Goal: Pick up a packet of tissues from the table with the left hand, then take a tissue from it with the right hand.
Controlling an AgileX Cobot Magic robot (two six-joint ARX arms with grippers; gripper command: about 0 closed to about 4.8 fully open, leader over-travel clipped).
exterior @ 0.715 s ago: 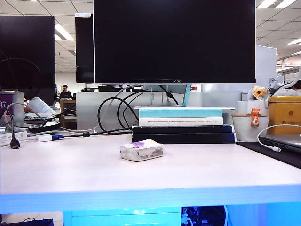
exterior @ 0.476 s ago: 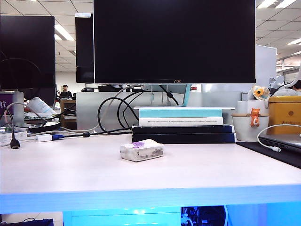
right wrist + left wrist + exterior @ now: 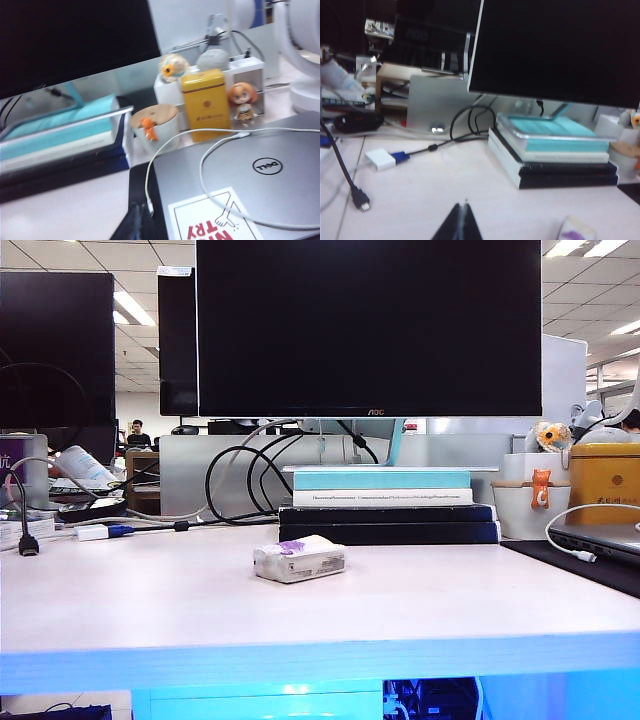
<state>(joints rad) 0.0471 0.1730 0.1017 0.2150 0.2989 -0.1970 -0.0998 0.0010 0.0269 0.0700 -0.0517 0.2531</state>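
The packet of tissues point(image 3: 299, 560) lies alone near the middle of the tabletop point(image 3: 150, 605), purple patch up, just in front of a stack of books point(image 3: 385, 505) that sits under a big dark monitor point(image 3: 368, 328). No arm shows in the exterior view.

From its own wrist camera, the left hand point(image 3: 464, 222) is a black wedge low over the pale tabletop, its two fingers pressed together to a point, holding nothing. The packet point(image 3: 576, 230) lies a little to one side of it, well apart, only partly in view. A white adapter with a blue plug point(image 3: 384, 158) and a black cable end point(image 3: 359, 199) lie on the far side of that hand.

The right hand point(image 3: 135, 224) is also closed and empty, its dark tips above the edge of a black mat beside a silver laptop point(image 3: 260, 175) crossed by a white cable point(image 3: 210, 165). Behind stand a white cup with a wooden lid point(image 3: 154, 127) and a yellow tin point(image 3: 204, 102).
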